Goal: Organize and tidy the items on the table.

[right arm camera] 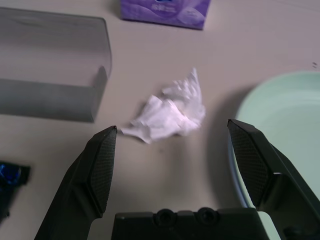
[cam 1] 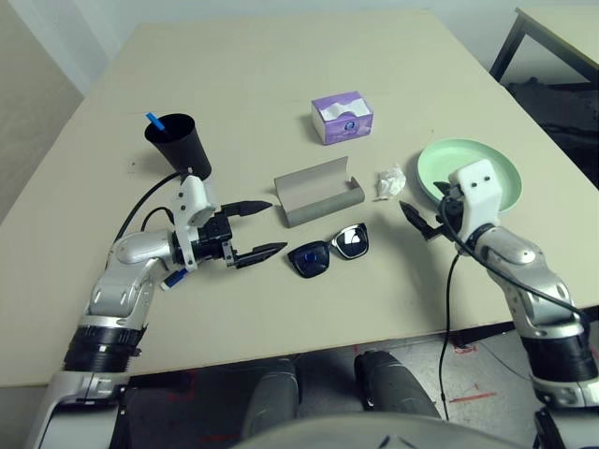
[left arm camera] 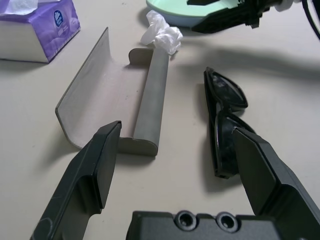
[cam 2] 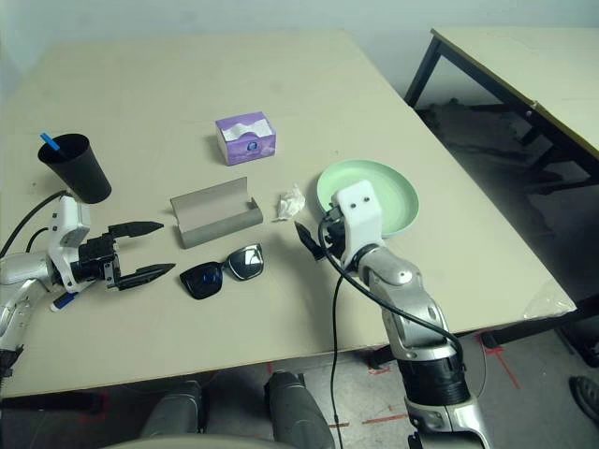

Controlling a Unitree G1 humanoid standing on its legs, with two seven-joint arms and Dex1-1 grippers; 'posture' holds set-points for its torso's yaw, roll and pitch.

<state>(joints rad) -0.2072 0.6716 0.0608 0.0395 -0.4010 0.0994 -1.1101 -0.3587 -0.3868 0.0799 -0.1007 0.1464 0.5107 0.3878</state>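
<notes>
Left gripper [cam 1: 251, 231] hovers with fingers spread, aimed at the open grey glasses case [cam 1: 316, 192] and black sunglasses [cam 1: 328, 251] just beyond it, so boxing the glasses looks like its job. Further right, the right gripper [right arm camera: 172, 145], jaws equally wide, faces the crumpled tissue [right arm camera: 167, 114] beside the green plate [cam 1: 487, 165]; it must advance and pinch. Behind stand the black cup [cam 1: 178, 143] and purple tissue box [cam 1: 342, 116], clear of both.

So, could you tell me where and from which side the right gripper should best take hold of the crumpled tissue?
Grip the crumpled tissue across its bunched middle, coming from the robot's side, low along the table. The open right gripper already faces it with a finger toward either side. The tissue is soft and lies free, between the glasses case and the green plate, so a plain pinch should probably do.
</notes>
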